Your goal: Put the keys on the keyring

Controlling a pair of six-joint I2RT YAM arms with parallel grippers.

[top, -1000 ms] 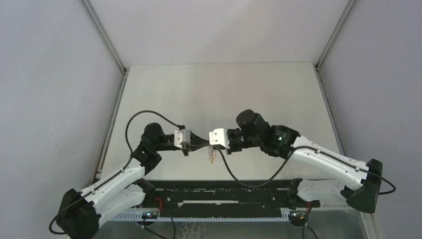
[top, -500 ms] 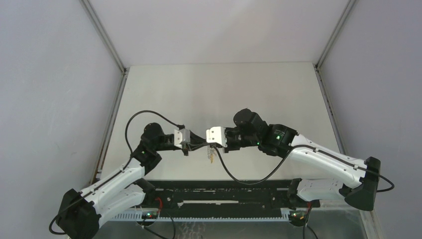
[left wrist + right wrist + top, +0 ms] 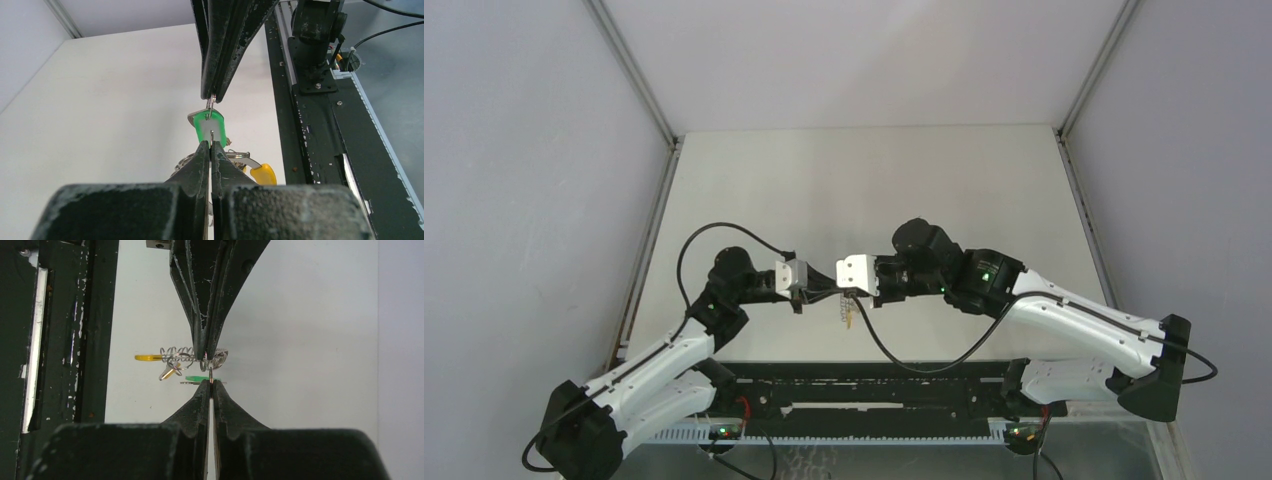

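Nudging the right pincer [image 3: 211, 384], clamped on the green key [image 3: 210, 127] by its loop, slightly left toward the left pincer [image 3: 211, 146], clamped on the keyring [image 3: 187, 350] above the surface [image 3: 874, 180], likely to thread it beside the dangling yellow key [image 3: 263, 174].

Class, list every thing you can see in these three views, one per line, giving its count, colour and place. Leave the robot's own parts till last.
green key: one, green head, hanging between the two meeting jaw tips
yellow key: one, yellow head, hanging by the keyring, on the rail side
keyring: one, grey metal, held in the air above the table
table: one, off-white, under both arms
walls: three, pale grey, around the table
rail: one, black, at the near edge
left arm: one, white and black, jaws shut on the keyring
right arm: one, white and black, jaws shut on the green key's small loop
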